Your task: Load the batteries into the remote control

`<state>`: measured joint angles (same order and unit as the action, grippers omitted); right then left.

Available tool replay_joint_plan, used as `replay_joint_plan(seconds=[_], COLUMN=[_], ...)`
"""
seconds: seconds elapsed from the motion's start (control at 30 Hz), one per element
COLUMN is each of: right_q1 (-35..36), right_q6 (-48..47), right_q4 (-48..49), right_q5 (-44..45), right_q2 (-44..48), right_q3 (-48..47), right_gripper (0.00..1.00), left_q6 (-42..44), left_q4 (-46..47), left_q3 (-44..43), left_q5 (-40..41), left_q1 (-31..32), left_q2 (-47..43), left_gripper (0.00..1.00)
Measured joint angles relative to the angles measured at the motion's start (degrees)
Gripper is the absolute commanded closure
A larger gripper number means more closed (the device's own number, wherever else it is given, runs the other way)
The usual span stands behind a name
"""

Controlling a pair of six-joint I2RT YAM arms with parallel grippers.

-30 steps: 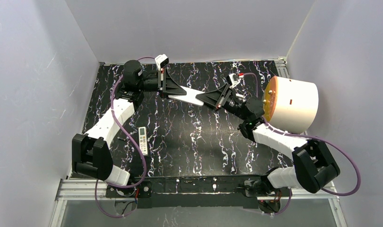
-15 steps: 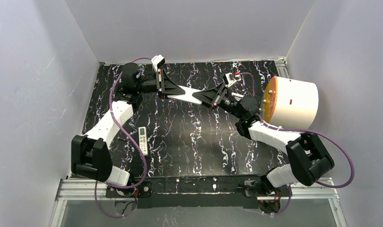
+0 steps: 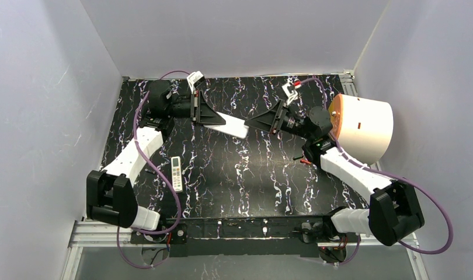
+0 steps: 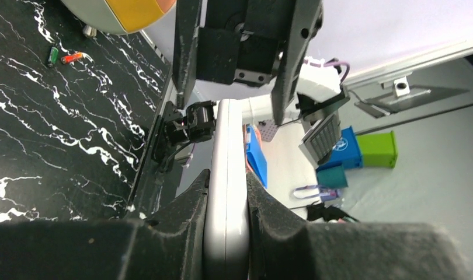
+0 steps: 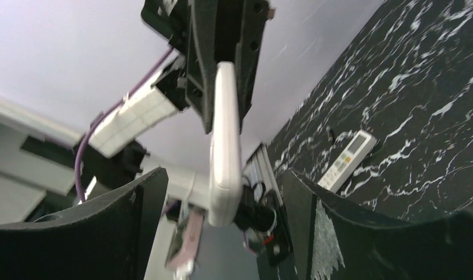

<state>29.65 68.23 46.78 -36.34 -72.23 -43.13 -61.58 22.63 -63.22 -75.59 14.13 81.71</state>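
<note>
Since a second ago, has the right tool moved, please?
Yes: the right tool has drawn back slightly toward the drum, opening around the held remote.

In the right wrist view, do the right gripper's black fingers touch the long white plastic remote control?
No: the right gripper stands open, with a clear gap on each side of the long white remote control.

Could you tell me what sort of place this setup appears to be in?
Probably a robotics lab test cell: plain white walls box in a black marbled table, and coloured storage bins stand beyond it.
</note>
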Motion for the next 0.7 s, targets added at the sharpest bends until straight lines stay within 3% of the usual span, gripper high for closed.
replay_joint_plan(seconds=[0.23, 0.4, 0.57, 0.7], right_q1=[0.42, 0.96, 2.49, 4.83], right_q6=[-20.15, -34.03, -42.45, -48.13], right_q4=[-21.57, -35.21, -45.22, -51.93], right_q5=[-13.18, -15.69, -16.98, -16.94], right_q2=[-0.68, -3.85, -6.73, -7.91], right_q3=[-13.51, -20.46, -22.75, -25.99], right_gripper=[0.21, 0.30, 0.31, 0.38], left_q6=[5.95, 9.22, 12.37, 15.23], left_q4=[-0.04, -0.22, -1.16, -3.34], left_q3=[3.41, 5.40, 6.14, 6.21], left_q5=[-2.89, -3.30, -3.28, -3.17], left_q1=[-0.42, -0.42, -0.42, -0.42], left_q2=[-3.28, -4.39, -5.46, -6.05], left_gripper=[1.00, 1.00, 1.00, 1.00])
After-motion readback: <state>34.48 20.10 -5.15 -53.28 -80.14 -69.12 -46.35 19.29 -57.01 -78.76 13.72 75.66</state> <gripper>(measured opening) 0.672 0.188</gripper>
